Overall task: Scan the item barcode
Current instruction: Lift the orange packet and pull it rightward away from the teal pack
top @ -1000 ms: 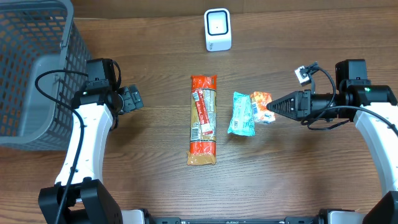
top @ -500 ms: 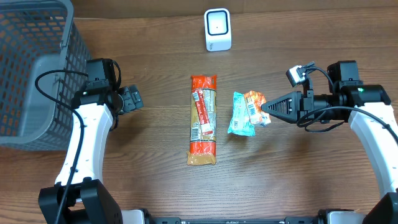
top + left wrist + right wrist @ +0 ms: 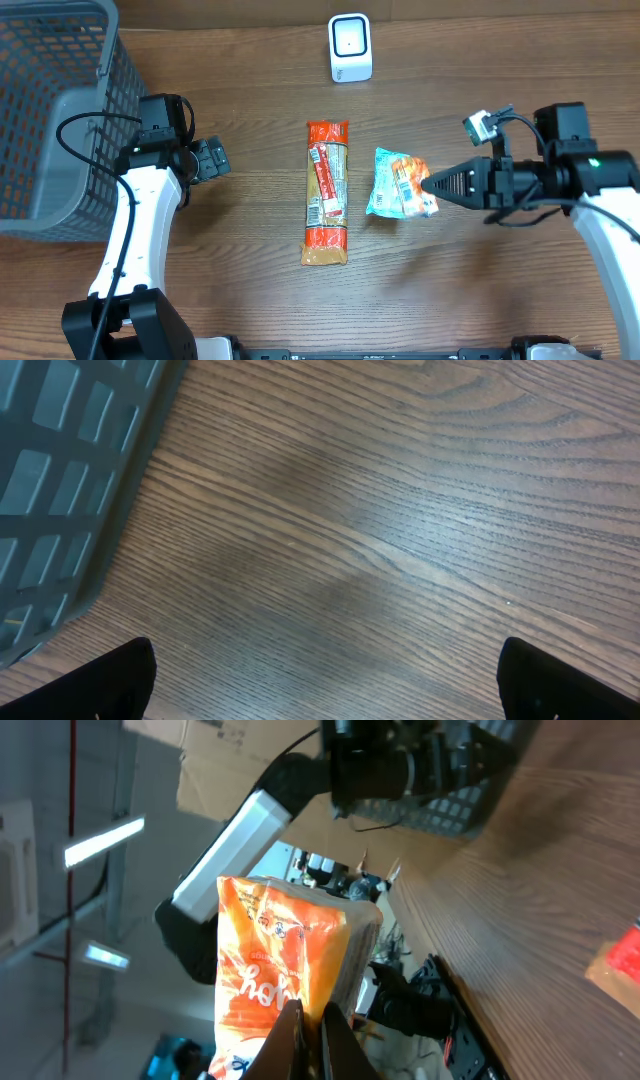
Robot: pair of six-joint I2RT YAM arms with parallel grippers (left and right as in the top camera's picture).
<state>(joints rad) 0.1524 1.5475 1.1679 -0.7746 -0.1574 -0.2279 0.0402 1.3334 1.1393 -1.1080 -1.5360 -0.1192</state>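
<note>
My right gripper (image 3: pixel 428 185) is shut on the edge of a small orange snack packet (image 3: pixel 408 183), held above the table and partly over a light blue packet (image 3: pixel 386 184). In the right wrist view the orange packet (image 3: pixel 280 955) stands up from the pinched fingers of the right gripper (image 3: pixel 310 1025). The white barcode scanner (image 3: pixel 350 47) stands at the back centre of the table. My left gripper (image 3: pixel 212 158) hangs open near the basket, with only bare wood between its fingertips (image 3: pixel 120 678).
A long red-orange package (image 3: pixel 326 192) lies lengthwise in the middle of the table. A grey mesh basket (image 3: pixel 50 110) fills the far left; its wall (image 3: pixel 60 490) shows in the left wrist view.
The right arm has carried the orange packet a little left and toward the front, so it now overlaps the blue packet. The left arm has not moved.
</note>
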